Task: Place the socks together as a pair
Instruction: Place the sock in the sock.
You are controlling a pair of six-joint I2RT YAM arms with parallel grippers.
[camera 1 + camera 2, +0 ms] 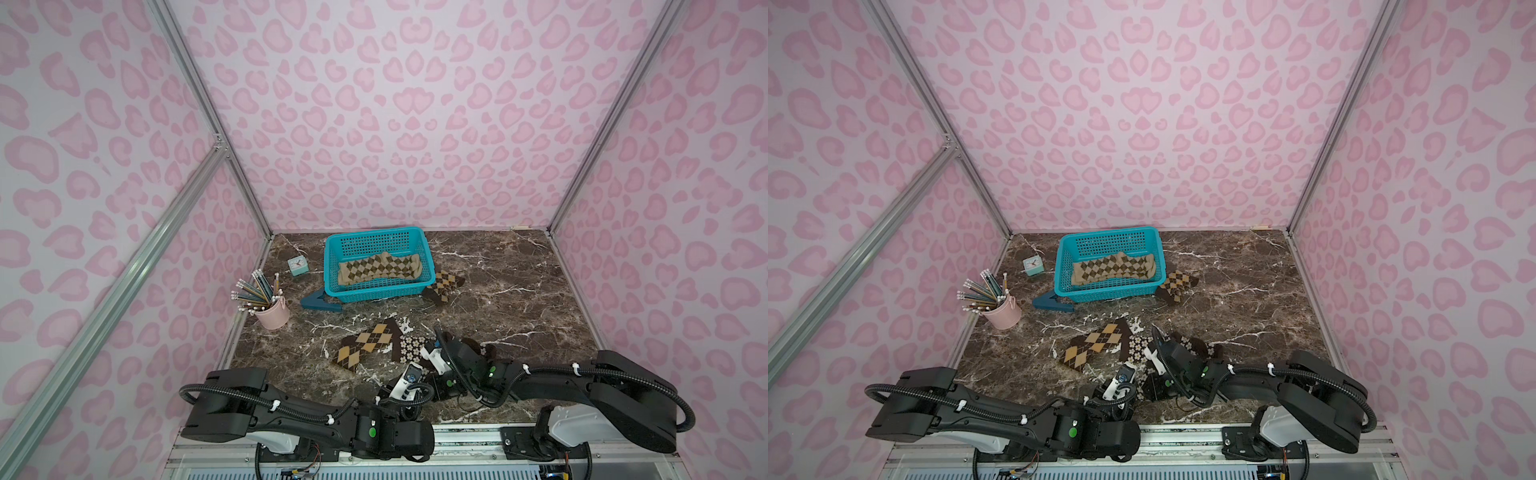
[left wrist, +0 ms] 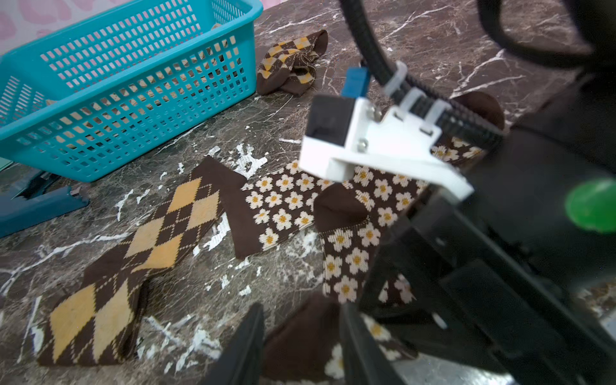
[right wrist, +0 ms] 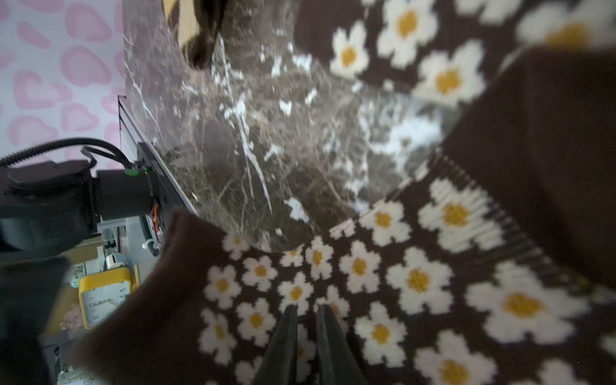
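Note:
Two dark brown socks with cream flowers lie at the table's front middle. One flowered sock (image 2: 283, 206) is flat, and the second flowered sock (image 2: 345, 263) lies partly across it. My right gripper (image 3: 306, 333) is shut on the second sock's flowered fabric. My left gripper (image 2: 303, 350) is open, its jaws astride that sock's plain brown end (image 2: 300, 333). A brown-orange argyle sock (image 1: 365, 345) lies flat just left of them. Its crumpled match (image 1: 442, 286) sits by the basket's right corner. A tan-olive argyle sock (image 1: 380, 268) lies in the basket.
The teal basket (image 1: 374, 293) stands at the back middle. A dark blue stapler (image 1: 320, 302) lies at its front left corner. A small teal clock (image 1: 298, 265) and a pink cup of pencils (image 1: 272, 311) stand along the left wall.

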